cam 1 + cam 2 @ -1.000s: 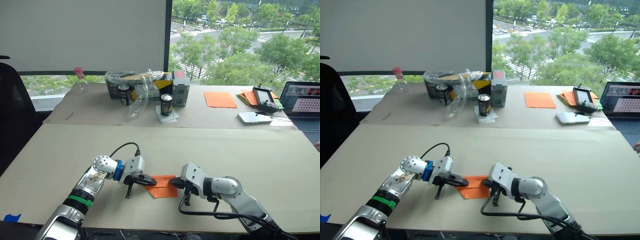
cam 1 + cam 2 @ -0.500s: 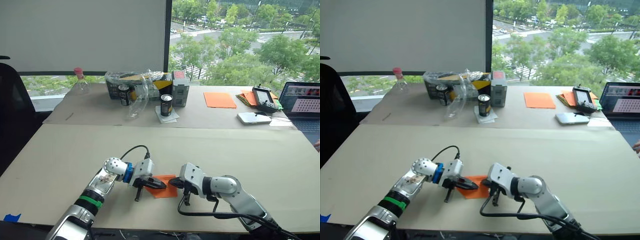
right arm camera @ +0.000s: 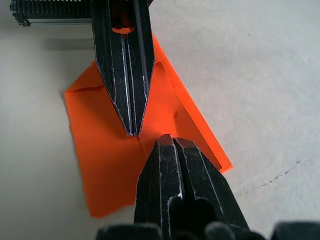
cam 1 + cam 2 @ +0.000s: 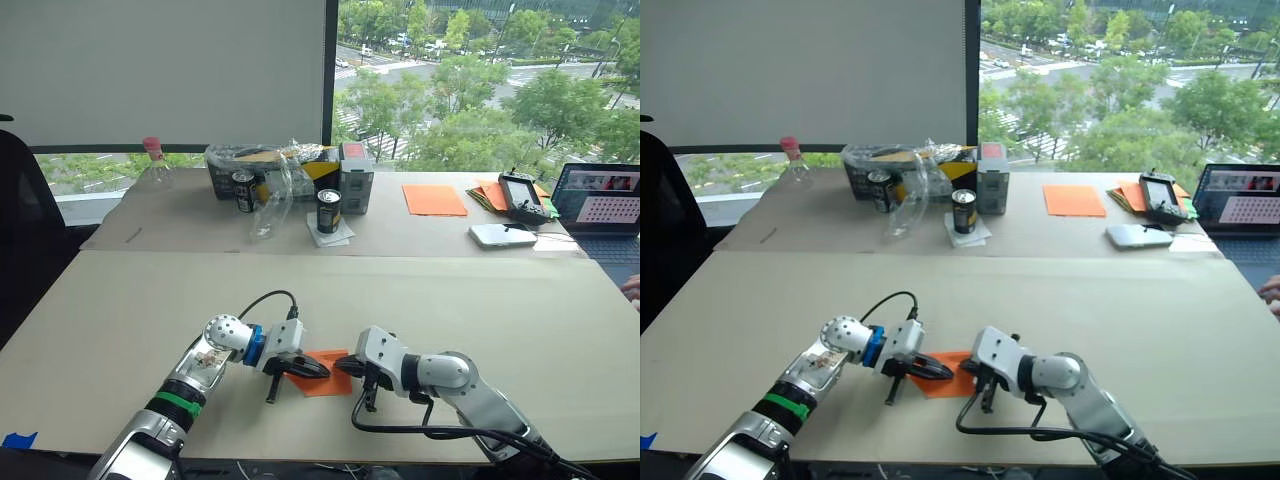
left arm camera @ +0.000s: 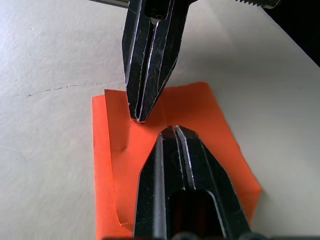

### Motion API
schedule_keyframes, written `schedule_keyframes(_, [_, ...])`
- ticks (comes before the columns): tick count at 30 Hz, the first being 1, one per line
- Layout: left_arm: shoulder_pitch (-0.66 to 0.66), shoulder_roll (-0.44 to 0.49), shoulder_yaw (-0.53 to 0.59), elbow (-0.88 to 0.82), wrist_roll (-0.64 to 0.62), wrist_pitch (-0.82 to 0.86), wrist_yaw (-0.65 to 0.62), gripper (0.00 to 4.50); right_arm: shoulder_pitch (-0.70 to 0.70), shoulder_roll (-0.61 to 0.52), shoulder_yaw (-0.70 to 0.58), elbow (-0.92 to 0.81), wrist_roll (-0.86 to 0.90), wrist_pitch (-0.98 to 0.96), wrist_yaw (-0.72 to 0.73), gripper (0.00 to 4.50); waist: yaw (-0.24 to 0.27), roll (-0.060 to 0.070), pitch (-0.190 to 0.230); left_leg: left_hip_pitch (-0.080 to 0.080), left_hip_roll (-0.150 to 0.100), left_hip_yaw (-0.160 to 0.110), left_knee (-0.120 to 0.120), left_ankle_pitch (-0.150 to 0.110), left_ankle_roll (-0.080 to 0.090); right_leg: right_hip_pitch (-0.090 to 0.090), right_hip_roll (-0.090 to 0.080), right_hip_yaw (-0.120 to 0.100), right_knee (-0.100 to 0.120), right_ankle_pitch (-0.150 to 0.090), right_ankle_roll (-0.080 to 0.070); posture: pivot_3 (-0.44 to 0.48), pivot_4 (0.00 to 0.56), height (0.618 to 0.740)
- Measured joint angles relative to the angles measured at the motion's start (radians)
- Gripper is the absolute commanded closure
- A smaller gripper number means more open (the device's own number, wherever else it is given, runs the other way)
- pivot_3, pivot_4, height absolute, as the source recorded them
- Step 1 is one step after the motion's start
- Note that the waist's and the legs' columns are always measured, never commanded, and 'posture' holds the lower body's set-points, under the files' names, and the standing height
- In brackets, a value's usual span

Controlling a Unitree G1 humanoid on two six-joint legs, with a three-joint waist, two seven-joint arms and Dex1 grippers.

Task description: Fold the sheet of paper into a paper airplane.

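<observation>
Beige table by sunlit window

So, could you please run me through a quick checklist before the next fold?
1. The sheet of paper lies flat on the table: ok.
2. Left gripper shut, tip over the paper: ok.
3. Right gripper shut, tip over the paper, facing the left one: ok.
4. Tips actually pressing on the paper: cannot tell.
5. Layers lined up: not ok, one layer's edge sticks out past the other.
6. Folded into the paper airplane: not ok, a stubby wedge so far.
</observation>
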Motion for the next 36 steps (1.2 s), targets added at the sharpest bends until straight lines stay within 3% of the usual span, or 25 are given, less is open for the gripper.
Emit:
schedule_keyframes(14, [0.085, 0.171, 0.103, -0.027, -0.034, -0.014, -0.006, 4.5, -0.035, 0.017, 0.022, 0.036, 0.0, 0.001, 0.012, 4.49, -0.017, 0.002, -0.001, 0.005, 0.002, 0.0, -0.002, 0.0, 0.0, 0.001, 0.002, 0.0, 0.003, -0.002, -0.003, 0.0, 0.15, 0.715])
schedule_keyframes(18, [0.103, 0.172, 0.12, -0.029, -0.049, -0.003, -0.003, 4.5, -0.038, 0.019, 0.025, 0.039, 0.0, 0.0, 0.012, 4.49, -0.018, 0.003, -0.002, 0.006, 0.002, 0.0, -0.004, 0.0, 0.0, 0.001, 0.002, 0.0, 0.003, -0.002, -0.003, 0.0, 0.15, 0.715])
schedule_keyframes(21, [0.133, 0.151, 0.168, -0.054, -0.124, 0.104, 0.001, 4.5, -0.04, 0.019, 0.023, 0.039, 0.0, -0.001, 0.016, 4.49, -0.019, 0.002, -0.001, 0.006, 0.002, -0.001, -0.006, 0.0, 0.0, 0.0, 0.002, 0.0, 0.003, -0.002, -0.004, 0.0, 0.15, 0.715])
schedule_keyframes(28, [0.17, 0.131, 0.223, -0.273, -0.289, 0.325, 0.0, 4.5, -0.045, 0.02, 0.02, 0.04, 0.0, -0.012, 0.03, 4.49, -0.02, -0.005, 0.004, 0.004, 0.004, -0.002, -0.007, 0.0, 0.0, -0.002, 0.004, 0.0, 0.003, -0.002, -0.004, 0.0, 0.15, 0.715])
schedule_keyframes(36, [0.228, 0.137, 0.177, -0.328, -0.24, 0.322, 0.017, 4.5, -0.049, 0.023, 0.021, 0.045, 0.0, -0.014, 0.031, 4.49, -0.019, -0.004, 0.006, 0.005, 0.004, -0.002, -0.009, 0.0, 0.0, -0.002, 0.005, 0.001, 0.002, -0.002, -0.006, 0.0, 0.15, 0.715])
